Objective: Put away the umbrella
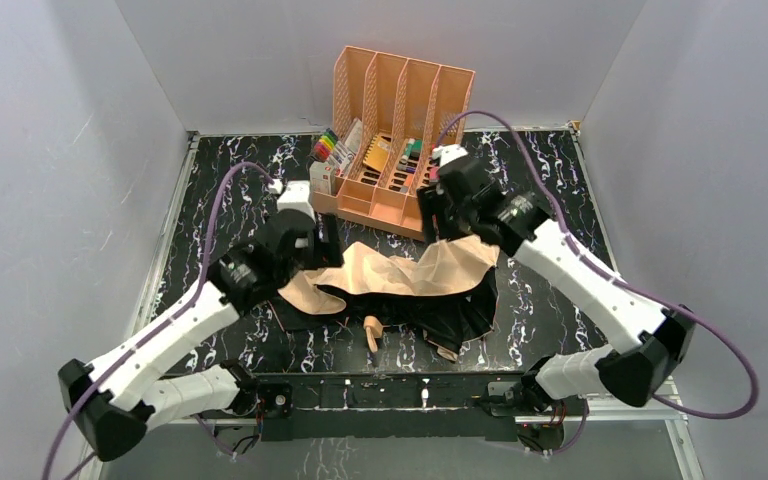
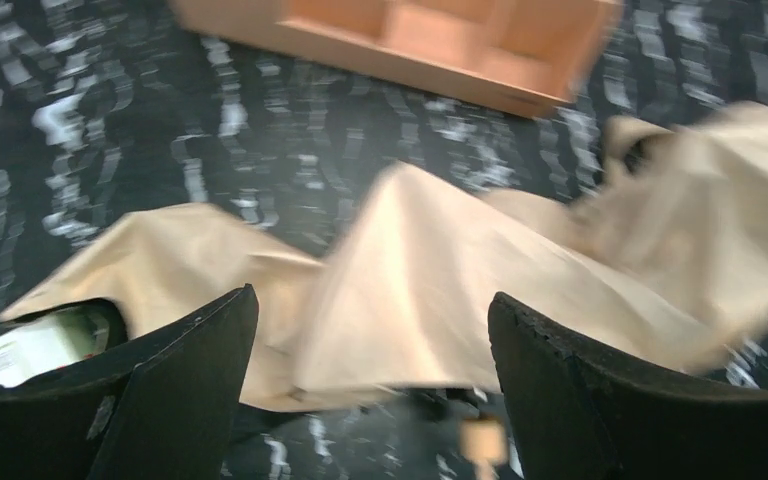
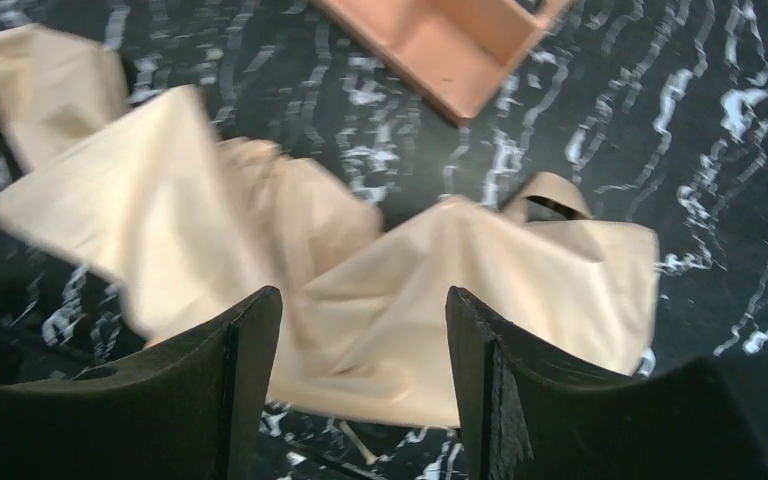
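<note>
Two white robot arms reach in from the near edge of a black, white-veined worktop (image 1: 550,200), elbows bent outward and wrists tipped down toward each other. Between them a tan-and-black folding umbrella (image 1: 410,285) lies crumpled at the worktop's middle, just in front of a peach plastic file organizer (image 1: 400,120). The left gripper (image 2: 370,300) hovers over the canopy's left end and the right gripper (image 3: 362,295) over its right end. Both have their jaws spread wide and clasp nothing, with tan fabric below them.
</note>
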Tool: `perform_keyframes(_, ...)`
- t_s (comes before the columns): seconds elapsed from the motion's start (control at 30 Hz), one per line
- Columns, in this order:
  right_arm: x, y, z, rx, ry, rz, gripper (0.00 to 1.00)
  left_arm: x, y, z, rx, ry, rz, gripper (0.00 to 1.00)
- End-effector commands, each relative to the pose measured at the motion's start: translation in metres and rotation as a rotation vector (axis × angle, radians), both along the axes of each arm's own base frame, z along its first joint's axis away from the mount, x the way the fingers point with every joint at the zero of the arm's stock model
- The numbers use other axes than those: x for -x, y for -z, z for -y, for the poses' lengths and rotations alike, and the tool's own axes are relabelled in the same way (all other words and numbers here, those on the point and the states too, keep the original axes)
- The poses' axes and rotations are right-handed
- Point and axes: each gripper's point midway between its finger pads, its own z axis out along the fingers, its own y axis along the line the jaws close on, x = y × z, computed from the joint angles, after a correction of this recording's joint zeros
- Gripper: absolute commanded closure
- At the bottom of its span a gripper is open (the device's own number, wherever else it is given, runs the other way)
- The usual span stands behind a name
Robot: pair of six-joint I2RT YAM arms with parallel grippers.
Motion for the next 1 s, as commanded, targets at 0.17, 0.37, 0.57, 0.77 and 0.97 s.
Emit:
perform_keyframes(0.17, -0.075, 0.054, 0.127, 0.097, 0.348, -0.074, 0.35, -0.046, 0.071, -0.105, -0.167, -0.3, -0.29, 0.2)
perform_keyframes(0.37, -0.096, 0.092, 0.158, 0.057, 0.452, -0.122, 0.42, -0.059, 0.105, -0.131, -0.265, -0.36, -0.378, 0.22)
perform_keyframes(0.57, -0.112, 0.117, 0.162, 0.102, 0.434, -0.182, 0.51, -0.065, 0.128, -0.142, -0.351, -0.38, -0.43, 0.23)
perform_keyframes(0.77, -0.094, 0.135, 0.158, 0.101, 0.42, -0.27, 0.61, -0.058, 0.155, -0.144, -0.417, -0.358, -0.534, 0.32)
perform_keyframes(0.97, -0.052, 0.156, 0.143, 0.053, 0.344, -0.427, 0.68, -0.04, 0.174, -0.121, -0.348, -0.263, -0.597, 0.42)
